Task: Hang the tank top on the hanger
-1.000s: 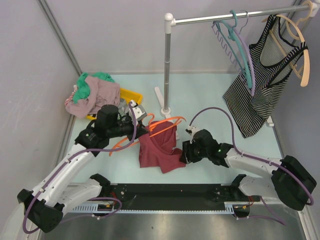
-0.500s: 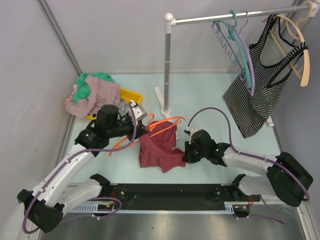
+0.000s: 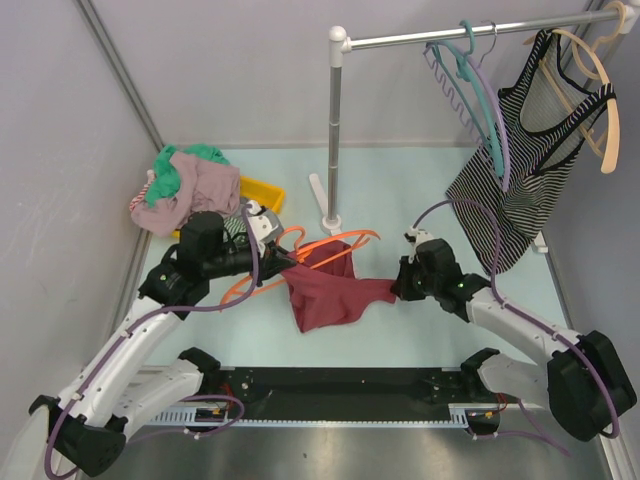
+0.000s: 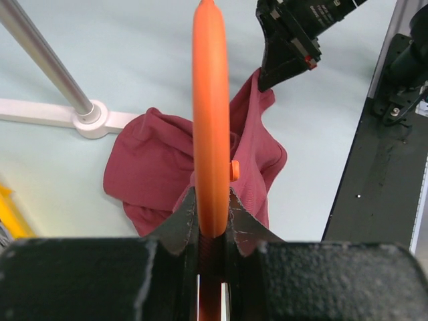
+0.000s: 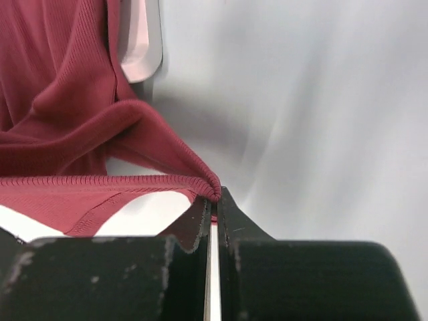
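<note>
The maroon tank top (image 3: 330,290) hangs bunched from the orange hanger (image 3: 330,243) near the table's middle. My left gripper (image 3: 272,258) is shut on the hanger, which runs edge-on up the left wrist view (image 4: 211,120) with the tank top (image 4: 154,160) behind it. My right gripper (image 3: 400,287) is shut on an edge of the tank top and holds it stretched out to the right. In the right wrist view the ribbed hem (image 5: 134,180) is pinched between the jaws (image 5: 214,200).
A metal rack pole (image 3: 335,130) stands behind the hanger, its base (image 3: 322,205) on the table. Teal and lilac hangers (image 3: 485,100) and a striped top (image 3: 520,160) on a wooden hanger hang at right. A clothes pile (image 3: 190,185) and yellow bin (image 3: 262,192) sit back left.
My right gripper has pulled the tank top's edge up and to the right, stretching the fabric. My left gripper has risen slightly with the hanger.
</note>
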`<control>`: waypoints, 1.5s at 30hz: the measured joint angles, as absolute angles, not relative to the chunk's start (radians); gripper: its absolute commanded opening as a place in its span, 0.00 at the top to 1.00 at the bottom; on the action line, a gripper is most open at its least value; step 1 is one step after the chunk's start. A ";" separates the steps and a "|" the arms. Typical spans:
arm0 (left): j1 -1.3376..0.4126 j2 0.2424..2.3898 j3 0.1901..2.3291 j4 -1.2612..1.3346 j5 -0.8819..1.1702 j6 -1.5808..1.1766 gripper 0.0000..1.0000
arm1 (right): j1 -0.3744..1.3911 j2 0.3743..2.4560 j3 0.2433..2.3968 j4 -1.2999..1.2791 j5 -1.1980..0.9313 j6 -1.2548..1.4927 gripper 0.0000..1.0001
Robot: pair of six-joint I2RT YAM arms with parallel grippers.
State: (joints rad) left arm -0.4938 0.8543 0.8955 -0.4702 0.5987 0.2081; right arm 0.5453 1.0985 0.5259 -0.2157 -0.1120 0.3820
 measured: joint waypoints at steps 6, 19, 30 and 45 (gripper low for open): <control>-0.489 0.853 0.895 -0.457 0.655 0.201 1.00 | 0.502 1.069 0.570 -0.228 -0.089 0.337 1.00; -0.488 0.869 0.888 -0.442 0.712 0.199 1.00 | 0.448 1.013 0.682 -0.263 -0.040 0.249 1.00; -0.488 0.885 0.884 -0.440 0.715 0.192 1.00 | 0.448 0.982 0.734 -0.285 -0.039 0.232 1.00; -0.488 0.889 0.884 -0.435 0.730 0.191 1.00 | 0.450 0.961 0.778 -0.314 -0.058 0.231 1.00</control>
